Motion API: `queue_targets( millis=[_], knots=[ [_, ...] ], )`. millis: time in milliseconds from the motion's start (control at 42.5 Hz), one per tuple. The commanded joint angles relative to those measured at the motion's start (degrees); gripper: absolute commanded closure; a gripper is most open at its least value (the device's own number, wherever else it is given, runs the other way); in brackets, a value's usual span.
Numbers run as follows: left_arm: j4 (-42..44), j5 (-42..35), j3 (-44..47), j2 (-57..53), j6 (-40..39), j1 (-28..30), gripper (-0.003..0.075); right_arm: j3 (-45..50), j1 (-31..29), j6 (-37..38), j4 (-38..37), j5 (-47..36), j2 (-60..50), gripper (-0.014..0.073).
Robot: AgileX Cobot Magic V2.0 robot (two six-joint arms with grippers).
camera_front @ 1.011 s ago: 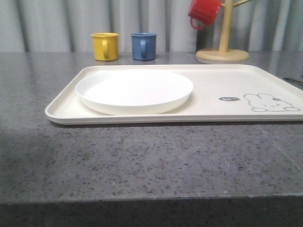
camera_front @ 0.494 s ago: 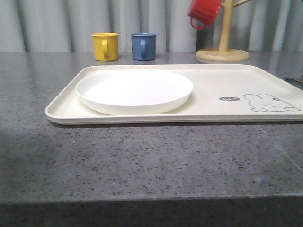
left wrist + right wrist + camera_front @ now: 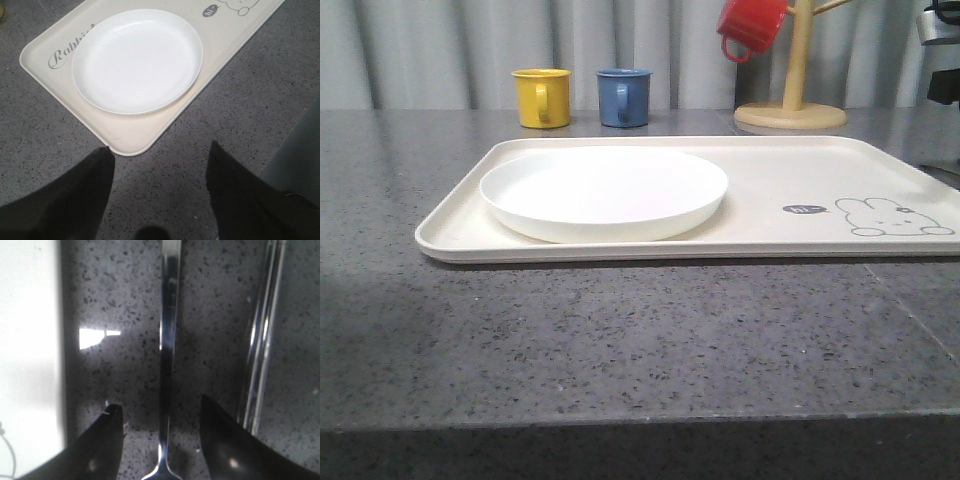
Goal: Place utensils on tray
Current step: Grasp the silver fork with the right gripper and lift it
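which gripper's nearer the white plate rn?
Left. The left gripper hovers open over the counter just off the tray corner, with the white plate close ahead. The right gripper is off the tray's side, straddling a metal utensil handle.

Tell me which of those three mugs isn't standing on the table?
The red mug: it hangs from the wooden mug tree, while the yellow mug and blue mug stand on the countertop behind the tray.

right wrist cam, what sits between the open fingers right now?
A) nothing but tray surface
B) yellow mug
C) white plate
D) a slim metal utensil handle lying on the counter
D: in the right wrist view the right gripper is open, and a slim shiny utensil handle runs along the dark speckled counter in line with the gap between its fingers, untouched by either.
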Motion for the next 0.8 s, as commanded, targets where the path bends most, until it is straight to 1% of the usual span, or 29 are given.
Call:
queue_targets(
  millis=[0,94,400,470,588,635,705,776],
  knots=[
    [0.3,-4.0,-1.5,-0.3,-0.8,-0.5,0.0311,-1.9,-0.3,-0.6,-0.8,-1.4,-2.1,0.0233],
    [0.3,-4.0,-1.5,-0.3,-0.8,-0.5,0.0311,-1.9,-0.3,-0.6,-0.7,-2.5,-2.1,0.0233],
    [0.3,-4.0,-1.5,-0.3,-0.8,-0.5,0.0312,-1.9,-0.3,-0.6,0.2,-2.3,-1.2,0.0237],
    [0.3,-4.0,-1.5,-0.3,-0.8,-0.5,0.0311,-1.9,-0.3,-0.6,0.3,-1.9,-1.2,0.0288],
    [0.3,-4.0,-1.5,-0.3,-0.8,-0.5,0.0312,-1.9,-0.3,-0.6,0.3,-1.6,-1.2,0.0432],
    [0.3,-4.0,-1.5,-0.3,-0.8,-0.5,0.0311,-1.9,-0.3,-0.6,0.4,-1.6,-1.2,0.0474],
    [0.3,-4.0,-1.5,-0.3,-0.8,-0.5,0.0311,-1.9,-0.3,-0.6,0.5,-1.6,-1.2,0.0523],
    [0.3,-4.0,-1.5,-0.3,-0.8,-0.5,0.0312,-1.9,-0.3,-0.6,0.5,-1.5,-1.2,0.0543]
  ],
)
